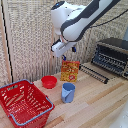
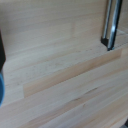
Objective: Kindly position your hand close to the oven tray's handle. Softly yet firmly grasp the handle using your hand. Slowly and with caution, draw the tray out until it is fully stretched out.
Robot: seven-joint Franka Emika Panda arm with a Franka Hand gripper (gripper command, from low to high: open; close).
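Your gripper (image 1: 64, 51) hangs in the air well short of the oven (image 1: 113, 55), off toward the exterior view's left of it and above the surface (image 1: 95, 102). It holds nothing. The fingers are spread wide, though the views hardly show it: the exterior view is too small and blurred there, and the wrist view only catches a dark edge strip plus a bit of blue.

The oven sits at the exterior view's right edge, on the surface, against the woven backdrop (image 1: 25, 40). Its door (image 1: 95, 73) is dropped open, lying flat and sticking out from the oven's front toward the middle of the surface. The tray (image 1: 111, 61) is inside the oven cavity, bars visible through the opening; how far it sits in or out, you can't read at this resolution.

Other items, all relative to the oven:
- box (image 1: 70, 71), yellow-orange, upright, just beside the far end of the door, almost directly under the gripper.
- bowl (image 1: 49, 81), red, beyond the box, farther from the oven.
- cup (image 1: 68, 92), blue, nearer the camera than the box, well apart from the oven.
- basket (image 1: 23, 103), red with a blue rim, farthest from the oven, at the exterior view's lower left.

The wrist view shows mostly bare wood surface (image 2: 60, 65) with a shiny metal bar (image 2: 111, 25) at one edge. It's blurred, so you can't say for sure which part it is.
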